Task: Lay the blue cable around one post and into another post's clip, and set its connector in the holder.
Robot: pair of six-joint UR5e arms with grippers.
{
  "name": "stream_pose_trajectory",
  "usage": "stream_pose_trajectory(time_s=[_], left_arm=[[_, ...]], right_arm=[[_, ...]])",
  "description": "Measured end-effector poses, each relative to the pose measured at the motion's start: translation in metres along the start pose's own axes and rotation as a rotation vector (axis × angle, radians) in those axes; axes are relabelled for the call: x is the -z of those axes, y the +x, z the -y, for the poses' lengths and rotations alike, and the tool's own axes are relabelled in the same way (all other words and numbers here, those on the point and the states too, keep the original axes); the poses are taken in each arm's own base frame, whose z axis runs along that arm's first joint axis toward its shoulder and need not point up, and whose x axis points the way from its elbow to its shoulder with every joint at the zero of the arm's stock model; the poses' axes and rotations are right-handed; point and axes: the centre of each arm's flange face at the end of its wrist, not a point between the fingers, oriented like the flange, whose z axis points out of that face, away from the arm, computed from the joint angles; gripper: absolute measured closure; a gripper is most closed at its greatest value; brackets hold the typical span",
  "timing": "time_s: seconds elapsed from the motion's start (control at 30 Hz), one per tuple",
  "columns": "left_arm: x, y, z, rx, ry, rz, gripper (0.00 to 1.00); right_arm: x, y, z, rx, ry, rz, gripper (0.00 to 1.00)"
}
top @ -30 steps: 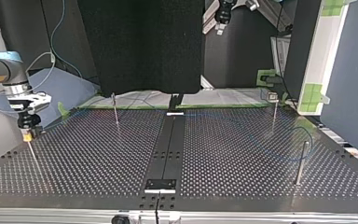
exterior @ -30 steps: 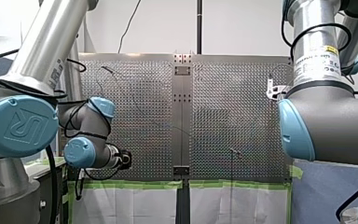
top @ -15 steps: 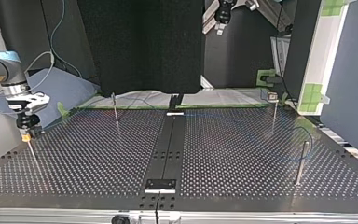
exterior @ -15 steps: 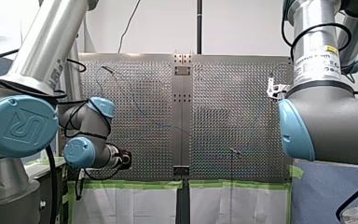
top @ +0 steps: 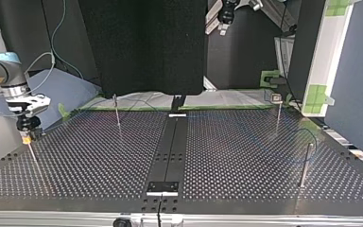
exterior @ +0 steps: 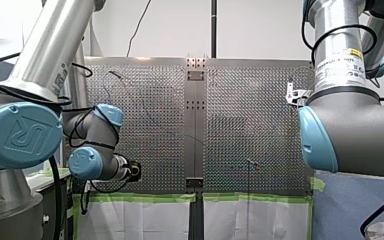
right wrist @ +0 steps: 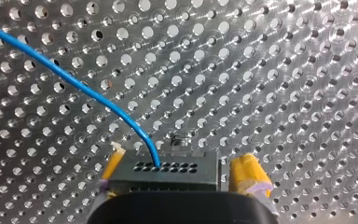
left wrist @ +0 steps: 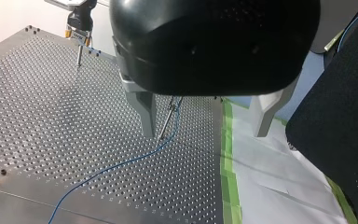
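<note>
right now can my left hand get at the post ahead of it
Probably yes. The left hand is open and the post stands some way ahead, beyond its fingers, with nothing in the way; only the blue cable runs by the post's foot.

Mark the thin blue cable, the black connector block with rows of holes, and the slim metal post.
thin blue cable (right wrist: 74,81), right wrist view, middle of its visible run.
black connector block (right wrist: 165,176), right wrist view, its front face.
slim metal post (left wrist: 170,119), left wrist view, middle of its shaft.
</note>
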Motion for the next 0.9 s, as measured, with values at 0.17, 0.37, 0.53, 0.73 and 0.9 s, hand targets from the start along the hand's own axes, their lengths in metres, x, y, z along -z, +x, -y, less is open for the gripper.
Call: stream_pose_trajectory(time_s=[0.17,0.37,0.53,0.73,0.9], left_arm=[[0.0003,0.0002,-0.0001,0.000,0.000,-0.001,0.00],[0.0004,0.0002,-0.0001,-0.001,0.000,-0.001,0.00],[0.0003,0.0002,-0.0001,0.001,0.000,-0.001,0.00],[0.0005,0.0003,0.0001,0.001,0.001,-0.001,0.00],[0.0006,0.0004,0.0001,0.001,0.001,-0.001,0.00]], right_arm=[[0.0005,0.0013,-0.0001,0.000,-0.019,0.004,0.01],[0.0007,0.0016,-0.0020,-0.003,-0.034,0.004,0.01],[0.0006,0.0014,-0.0011,-0.006,-0.033,0.004,0.01],[0.0002,0.0013,0.0005,-0.007,-0.029,0.004,0.01],[0.0003,0.0005,0.0006,-0.008,-0.028,0.006,0.32]])
